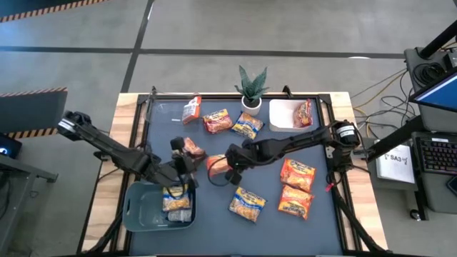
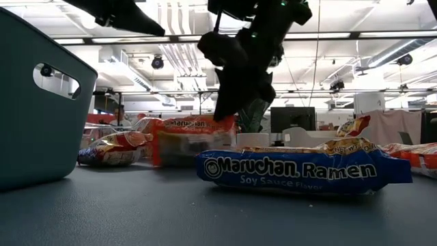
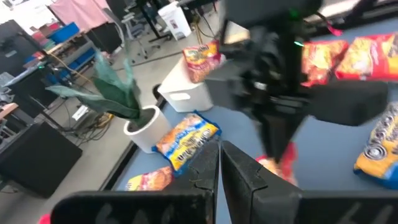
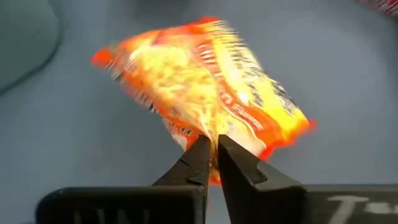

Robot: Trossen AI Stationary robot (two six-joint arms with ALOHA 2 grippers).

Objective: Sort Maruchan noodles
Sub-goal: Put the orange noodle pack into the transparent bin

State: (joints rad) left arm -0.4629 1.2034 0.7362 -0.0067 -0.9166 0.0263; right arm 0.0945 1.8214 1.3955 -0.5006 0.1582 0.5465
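At the near edge of the table [image 1: 343, 107], a blue bin [image 1: 143, 207] stood at the left and held two packets [image 1: 177, 203]. To its right, on the mat [image 1: 214, 228], lay a blue-and-yellow packet [image 1: 247, 202], with two orange packets [image 1: 296, 187] further right, one just beyond the other.

The left gripper [image 1: 191, 165] hovered just beyond the bin; its fingers [image 3: 208, 165] were pressed together with nothing between them. Directly to its right, at the middle of the mat, the right gripper [image 4: 210, 148] was clamped on the edge of an orange-and-yellow packet [image 4: 205, 87], which hung tilted from its fingertips. From above, this packet [image 1: 216, 168] sat between the two grippers. In the level view the right arm came down from above behind the blue-and-yellow packet.

Beyond the left gripper lay a red packet [image 1: 193, 147]. Further back, a row ran across the mat: an orange packet [image 1: 191, 109] standing on edge, another orange packet [image 1: 216, 121], then a yellow-and-blue packet [image 1: 247, 126]. At the far side, a potted plant [image 1: 251, 87] stood beside a white tray [image 1: 280, 118], which held one red packet [image 1: 304, 113].
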